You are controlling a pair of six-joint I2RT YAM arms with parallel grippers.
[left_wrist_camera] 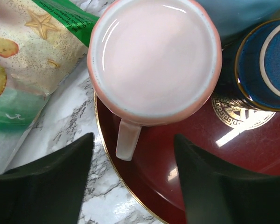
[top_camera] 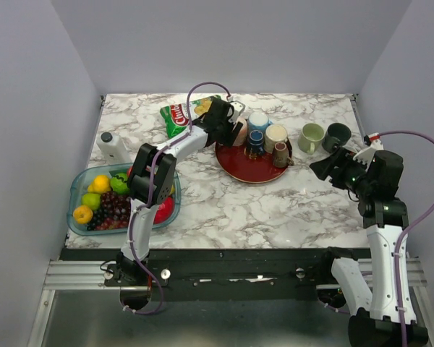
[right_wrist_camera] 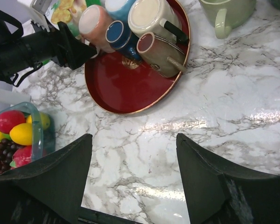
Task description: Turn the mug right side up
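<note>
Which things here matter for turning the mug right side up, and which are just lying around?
Job: pink mug, left gripper, red tray.
Lying about: navy mug, pale blue mug, cream mug, brown mug, light green mug, dark green mug, snack bag, fruit tub, white bottle.

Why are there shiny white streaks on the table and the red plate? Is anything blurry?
Right wrist view: light glare streaks across the table. Left wrist view: a bright glint on the red plate, and the snack bag looks a bit soft. Top view: even light.

Pink mug (left_wrist_camera: 154, 60), apparently inverted, on tray (left_wrist_camera: 154, 168).
</note>
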